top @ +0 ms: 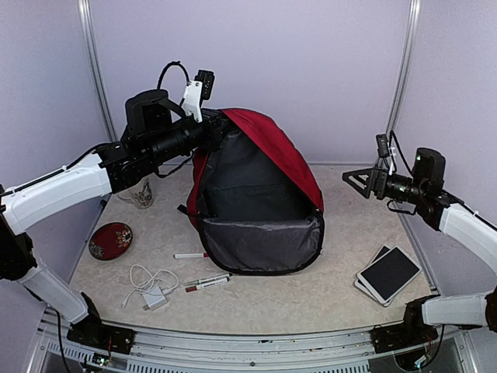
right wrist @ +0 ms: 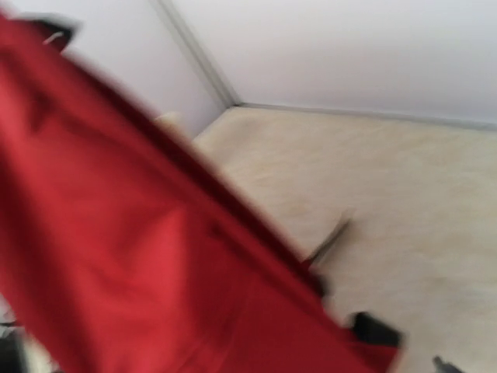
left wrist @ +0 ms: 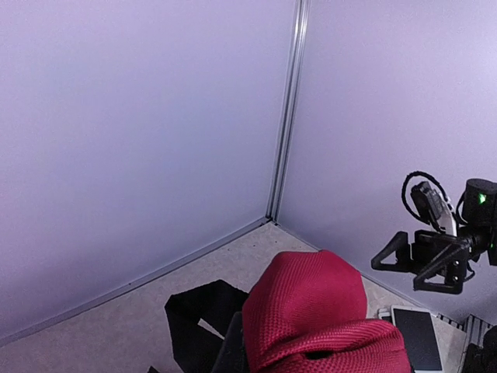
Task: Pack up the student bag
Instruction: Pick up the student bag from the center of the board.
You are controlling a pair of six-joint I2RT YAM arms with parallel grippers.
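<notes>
The student bag (top: pixel 264 210) stands open in the middle of the table, its dark-red top flap lifted and the grey lining showing. My left gripper (top: pixel 211 128) is at the bag's top edge, shut on the red fabric and holding it up. In the left wrist view the bunched red fabric of the student bag (left wrist: pixel 311 311) fills the bottom and hides my fingers. My right gripper (top: pixel 351 180) hangs in the air to the right of the bag, open and holding nothing. It also shows as the right gripper (left wrist: pixel 397 272) in the left wrist view. The right wrist view is blurred, with the student bag (right wrist: pixel 116 256) on its left.
A tablet (top: pixel 388 274) lies at the front right. In front of the bag are a white marker (top: pixel 190 255), two more markers (top: pixel 208 282) and a white charger with cable (top: pixel 151 289). A red dish (top: pixel 110 240) and a small jar (top: pixel 142 194) sit at the left.
</notes>
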